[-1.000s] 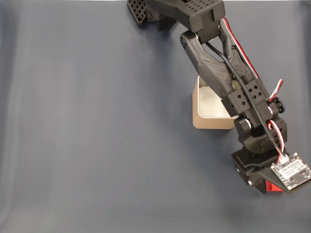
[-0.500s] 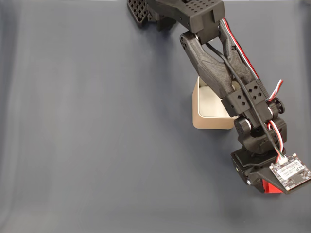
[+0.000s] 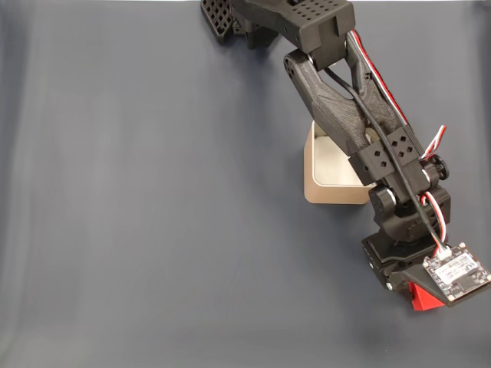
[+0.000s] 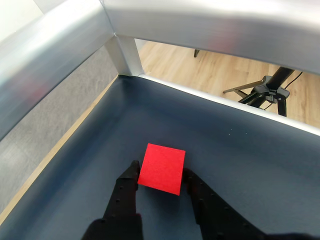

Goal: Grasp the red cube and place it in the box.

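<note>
Dark blue-grey matting covers the table (image 3: 153, 230), and in the wrist view a silver metal frame (image 4: 200, 20) edges it, with wooden floor and a black tripod (image 4: 267, 90) beyond. Largest on the table is the black arm (image 3: 360, 130), reaching from the top edge down toward the lower right in the fixed view and crossing over part of the beige box (image 3: 330, 172), whose pale inside shows beside it. At the arm's end the pincer (image 4: 160, 177) stands with one finger on each side of the red cube (image 4: 162, 168), touching or nearly so; whether it grips firmly I cannot tell. The cube sits on the matting, well apart from the box. To do this step well, I judge the fingers should press squarely on opposite flat faces, centred, before any lift, so the cube does not twist out.
</note>
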